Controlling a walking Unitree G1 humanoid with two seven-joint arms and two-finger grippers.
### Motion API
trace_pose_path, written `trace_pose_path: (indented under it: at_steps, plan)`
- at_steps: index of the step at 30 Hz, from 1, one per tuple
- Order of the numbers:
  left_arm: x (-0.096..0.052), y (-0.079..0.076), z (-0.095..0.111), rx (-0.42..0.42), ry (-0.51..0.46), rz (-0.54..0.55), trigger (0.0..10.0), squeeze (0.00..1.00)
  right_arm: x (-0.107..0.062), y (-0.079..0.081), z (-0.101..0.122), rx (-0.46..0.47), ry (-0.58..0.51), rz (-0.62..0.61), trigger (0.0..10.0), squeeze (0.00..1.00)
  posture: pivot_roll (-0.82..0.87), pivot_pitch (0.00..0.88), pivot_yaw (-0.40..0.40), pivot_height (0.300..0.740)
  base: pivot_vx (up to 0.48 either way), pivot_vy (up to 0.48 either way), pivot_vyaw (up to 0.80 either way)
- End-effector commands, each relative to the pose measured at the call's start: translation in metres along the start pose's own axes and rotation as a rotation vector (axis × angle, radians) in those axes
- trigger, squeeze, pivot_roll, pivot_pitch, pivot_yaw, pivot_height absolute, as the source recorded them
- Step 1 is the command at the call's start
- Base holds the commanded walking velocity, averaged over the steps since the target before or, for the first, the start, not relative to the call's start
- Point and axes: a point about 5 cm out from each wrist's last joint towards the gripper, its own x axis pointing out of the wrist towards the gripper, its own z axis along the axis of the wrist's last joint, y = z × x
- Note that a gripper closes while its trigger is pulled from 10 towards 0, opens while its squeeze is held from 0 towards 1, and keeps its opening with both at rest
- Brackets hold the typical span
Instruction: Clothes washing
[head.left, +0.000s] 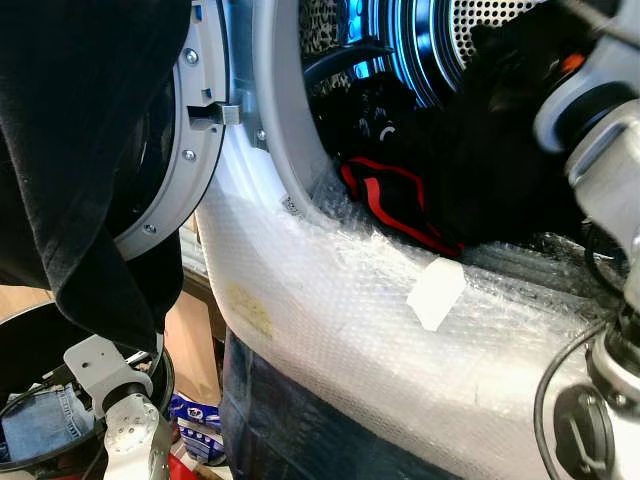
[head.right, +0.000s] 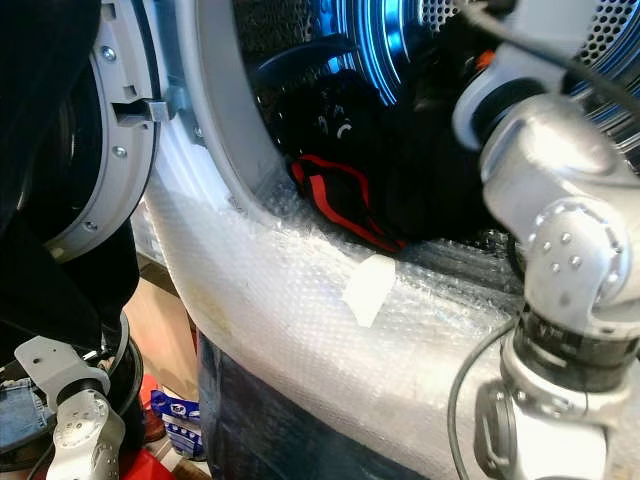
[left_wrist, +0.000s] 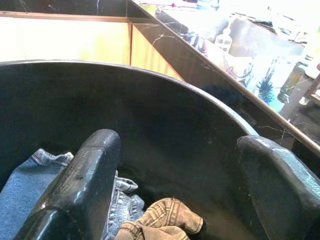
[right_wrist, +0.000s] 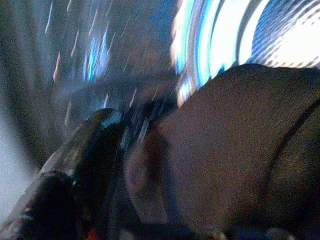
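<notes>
The washing machine's drum (head.left: 420, 40) stands open, lit blue, with dark clothes inside, among them a black piece with red trim (head.left: 395, 200). My right arm (head.right: 560, 200) reaches into the drum. In the right wrist view, my right gripper (right_wrist: 140, 160) is open around a dark garment (right_wrist: 240, 150) that bulges over one black finger (right_wrist: 75, 165) and hides the other. My left gripper (left_wrist: 175, 190) hangs open over a black basket (left_wrist: 165, 130) holding jeans (left_wrist: 30, 185) and a tan cloth (left_wrist: 160, 220), touching neither.
A black garment (head.left: 70, 150) hangs over the open grey door (head.left: 190, 150) at the left. Bubble wrap (head.left: 340, 300) with a white patch (head.left: 437, 292) covers the machine's front below the opening. The basket (head.left: 20, 330) sits low on the left, by a wooden cabinet.
</notes>
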Motion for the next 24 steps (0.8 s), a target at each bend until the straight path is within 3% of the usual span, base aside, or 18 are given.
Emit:
trace_pose_path:
  at_steps: [1,4,7,10,12,14,16,19,24]
  plan:
    - [-0.006,0.001,-0.012,0.02,0.061,-0.001,10.0,0.0,-0.007,0.002,-0.015,-0.079,0.109,0.054,10.0,0.0,-0.18,0.0,-0.133,0.74,0.0,0.0,0.0]
    - [-0.006,0.0,-0.012,0.02,0.064,-0.002,10.0,0.0,-0.01,-0.002,-0.014,-0.099,0.135,0.066,10.0,0.0,-0.19,0.0,-0.132,0.74,0.0,0.0,0.0]
    - [-0.007,-0.003,-0.014,0.018,0.079,-0.009,10.0,0.0,-0.02,-0.008,0.004,-0.056,0.123,0.149,10.0,0.0,-0.2,0.0,-0.131,0.74,0.0,0.0,0.0]
    - [-0.006,-0.004,-0.015,0.018,0.092,-0.01,10.0,0.0,-0.054,0.0,-0.014,-0.177,0.184,0.43,10.0,0.0,-0.2,0.0,-0.132,0.74,0.0,0.0,0.0]
    - [-0.005,-0.004,-0.015,0.021,0.096,-0.012,10.0,0.0,-0.063,0.0,-0.027,-0.165,0.239,0.486,10.0,0.0,-0.2,0.0,-0.131,0.74,0.0,0.0,0.0]
    - [-0.003,-0.003,-0.014,0.021,0.093,-0.009,10.0,0.0,-0.076,0.005,-0.038,-0.215,0.275,0.578,10.0,0.0,-0.2,0.0,-0.128,0.74,0.0,0.0,0.0]
    - [-0.003,-0.003,-0.014,0.021,0.093,-0.011,10.0,0.0,-0.082,0.003,-0.034,-0.197,0.201,0.614,10.0,0.0,-0.19,0.0,-0.121,0.74,0.0,0.0,0.0]
    - [-0.001,-0.001,-0.014,0.027,0.095,-0.02,10.0,0.0,-0.093,-0.004,-0.04,-0.246,0.253,0.647,10.0,0.0,-0.19,0.0,-0.112,0.74,0.0,0.0,0.0]
    - [0.001,-0.002,-0.012,0.025,0.091,-0.019,10.0,0.0,-0.106,-0.013,-0.032,-0.274,0.172,0.683,10.0,0.0,-0.19,0.0,-0.103,0.74,0.0,0.0,0.0]
